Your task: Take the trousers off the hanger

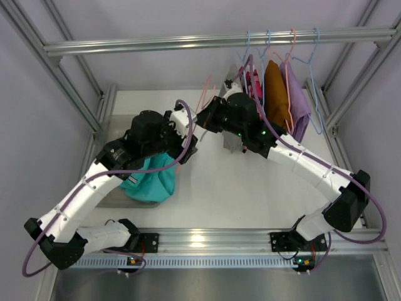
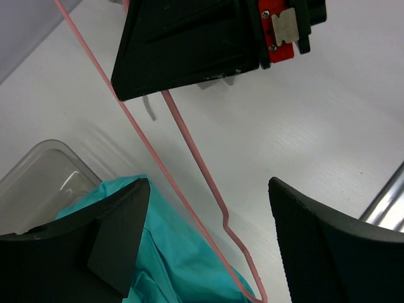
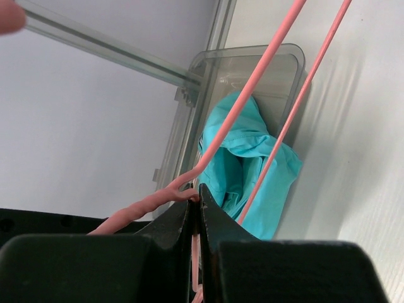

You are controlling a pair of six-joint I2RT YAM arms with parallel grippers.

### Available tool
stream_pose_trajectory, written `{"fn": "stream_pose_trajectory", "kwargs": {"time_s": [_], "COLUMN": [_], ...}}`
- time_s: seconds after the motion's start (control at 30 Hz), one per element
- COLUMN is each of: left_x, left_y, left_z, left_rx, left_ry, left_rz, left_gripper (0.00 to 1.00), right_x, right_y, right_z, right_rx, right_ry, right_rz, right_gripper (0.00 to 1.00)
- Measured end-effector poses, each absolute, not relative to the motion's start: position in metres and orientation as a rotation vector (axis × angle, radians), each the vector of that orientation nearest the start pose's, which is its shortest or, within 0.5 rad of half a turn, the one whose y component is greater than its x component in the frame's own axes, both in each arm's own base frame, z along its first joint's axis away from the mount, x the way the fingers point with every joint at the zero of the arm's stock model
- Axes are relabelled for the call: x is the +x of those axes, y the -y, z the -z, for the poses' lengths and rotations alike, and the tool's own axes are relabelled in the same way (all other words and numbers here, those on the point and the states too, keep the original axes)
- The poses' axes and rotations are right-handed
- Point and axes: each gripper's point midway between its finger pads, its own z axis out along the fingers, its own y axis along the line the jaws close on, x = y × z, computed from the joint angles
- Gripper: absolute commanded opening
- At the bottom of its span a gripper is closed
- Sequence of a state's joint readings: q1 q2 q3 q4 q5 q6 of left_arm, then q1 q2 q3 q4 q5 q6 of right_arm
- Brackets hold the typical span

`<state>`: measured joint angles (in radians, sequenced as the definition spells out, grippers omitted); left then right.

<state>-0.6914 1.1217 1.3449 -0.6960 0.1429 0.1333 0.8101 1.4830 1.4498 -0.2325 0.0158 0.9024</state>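
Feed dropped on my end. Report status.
Right gripper shut on pink hanger. Left gripper open, astride the wire. Teal trousers heaped in clear bin. No obstruction seen.

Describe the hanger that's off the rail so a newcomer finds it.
Look at the white table below the metal rail. The pink wire hanger is pinched in the right claw, near the teal trousers. Every other hanger hangs on that rail.

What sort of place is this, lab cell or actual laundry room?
Most likely a lab test cell: an aluminium extrusion frame boxes in a white table, spare garments hang from its top bar, and robot arms work there, the right pincer clamped on a pink hanger.
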Motion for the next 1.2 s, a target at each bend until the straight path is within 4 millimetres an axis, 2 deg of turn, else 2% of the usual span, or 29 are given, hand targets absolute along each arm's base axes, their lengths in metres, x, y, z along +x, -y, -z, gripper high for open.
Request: {"fn": "stream_pose_trajectory", "kwargs": {"time_s": [0.13,0.23,0.27,0.37,0.4,0.47,0.5,0.53,0.57,0.6,0.63,0.67,0.7,0.73,0.8,0.87,1.0,1.2], "left_x": [0.256,0.265,0.268,0.272,0.272,0.274,0.275,0.275,0.276,0.276,0.277,0.279,0.283,0.287,0.295,0.300,0.281,0.264], "left_y": [0.228,0.227,0.226,0.225,0.225,0.223,0.220,0.219,0.217,0.215,0.212,0.206,0.199,0.191,0.168,0.141,0.099,0.038], "left_z": [-0.308,-0.306,-0.307,-0.305,-0.304,-0.303,-0.303,-0.304,-0.304,-0.304,-0.305,-0.305,-0.307,-0.308,-0.310,-0.310,-0.312,-0.346], "left_rx": [0.908,0.889,0.876,0.842,0.832,0.797,0.772,0.759,0.741,0.728,0.711,0.680,0.644,0.599,0.497,0.390,0.251,0.039], "left_ry": [-1.867,-1.869,-1.868,-1.874,-1.877,-1.889,-1.897,-1.902,-1.908,-1.912,-1.916,-1.924,-1.932,-1.941,-1.961,-1.975,-1.963,-1.910], "left_rz": [0.385,0.330,0.314,0.295,0.294,0.288,0.288,0.293,0.302,0.308,0.311,0.311,0.308,0.308,0.311,0.296,0.283,0.180], "left_gripper": [0.74,0.55,0.39,0.20,0.09,0.00,0.00,0.00,0.00,0.00,0.00,0.00,0.00,0.00,0.00,0.00,0.00,0.00], "right_x": [0.308,0.307,0.306,0.305,0.304,0.304,0.303,0.303,0.302,0.301,0.299,0.298,0.296,0.295,0.293,0.291,0.279,0.256], "right_y": [-0.368,-0.368,-0.369,-0.371,-0.371,-0.372,-0.373,-0.373,-0.375,-0.376,-0.377,-0.377,-0.378,-0.378,-0.374,-0.368,-0.348,-0.323], "right_z": [-0.338,-0.339,-0.339,-0.342,-0.343,-0.344,-0.344,-0.345,-0.345,-0.346,-0.346,-0.346,-0.349,-0.351,-0.356,-0.366,-0.394,-0.434], "right_rx": [0.103,0.097,0.092,0.089,0.088,0.086,0.087,0.087,0.082,0.080,0.078,0.063,0.053,0.054,0.023,-0.002,-0.077,-0.198], "right_ry": [-2.004,-2.002,-2.004,-1.994,-1.991,-1.990,-1.991,-1.986,-1.981,-1.981,-1.983,-1.984,-1.980,-1.977,-1.962,-1.932,-1.828,-1.672], "right_rz": [-1.151,-1.160,-1.165,-1.186,-1.191,-1.199,-1.205,-1.214,-1.225,-1.237,-1.251,-1.256,-1.268,-1.278,-1.278,-1.275,-1.262,-1.232], "right_gripper": [0.00,0.00,0.00,0.00,0.00,0.00,0.00,0.05,0.15,0.47,0.60,0.67,0.87,0.93,1.00,0.99,0.99,1.00]}}
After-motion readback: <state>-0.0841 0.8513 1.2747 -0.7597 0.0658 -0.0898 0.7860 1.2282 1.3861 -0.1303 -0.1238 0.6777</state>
